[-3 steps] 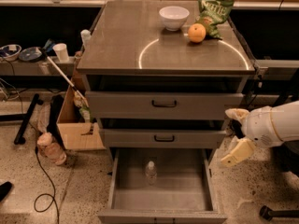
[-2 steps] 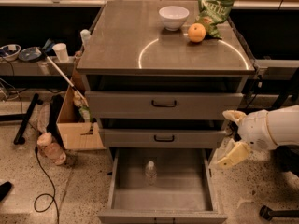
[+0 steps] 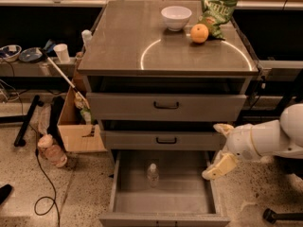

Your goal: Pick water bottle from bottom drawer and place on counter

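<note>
Arm in from right — I see gripper (image 3: 219, 148) spread wide beside bottom drawer (image 3: 165, 201); water bottle (image 3: 152, 175) stands to its left.

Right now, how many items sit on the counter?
3: white bowl at the back, orange to its right, green bag behind the orange. The gripper hangs right of the bottom drawer.

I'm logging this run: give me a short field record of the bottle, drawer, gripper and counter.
water bottle: upright, inside the bottom drawer, toward the back
bottom drawer: open, holds only the bottle
gripper: at the drawer's right edge, open, holding nothing
counter: holds a white bowl, orange and green chip bag
</note>
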Action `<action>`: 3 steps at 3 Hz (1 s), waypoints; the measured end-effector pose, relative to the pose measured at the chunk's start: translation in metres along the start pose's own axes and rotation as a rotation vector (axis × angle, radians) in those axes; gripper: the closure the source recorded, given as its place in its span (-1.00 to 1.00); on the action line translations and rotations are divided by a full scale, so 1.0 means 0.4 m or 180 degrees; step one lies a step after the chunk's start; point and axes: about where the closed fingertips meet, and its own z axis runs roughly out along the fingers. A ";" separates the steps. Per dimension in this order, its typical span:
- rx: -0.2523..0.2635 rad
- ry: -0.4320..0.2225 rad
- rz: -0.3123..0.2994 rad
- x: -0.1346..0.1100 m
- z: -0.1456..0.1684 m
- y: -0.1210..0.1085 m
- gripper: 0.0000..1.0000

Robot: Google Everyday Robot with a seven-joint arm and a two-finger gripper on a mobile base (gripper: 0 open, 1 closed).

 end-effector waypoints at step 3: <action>-0.0256 0.0165 0.0153 0.119 0.213 0.025 -1.00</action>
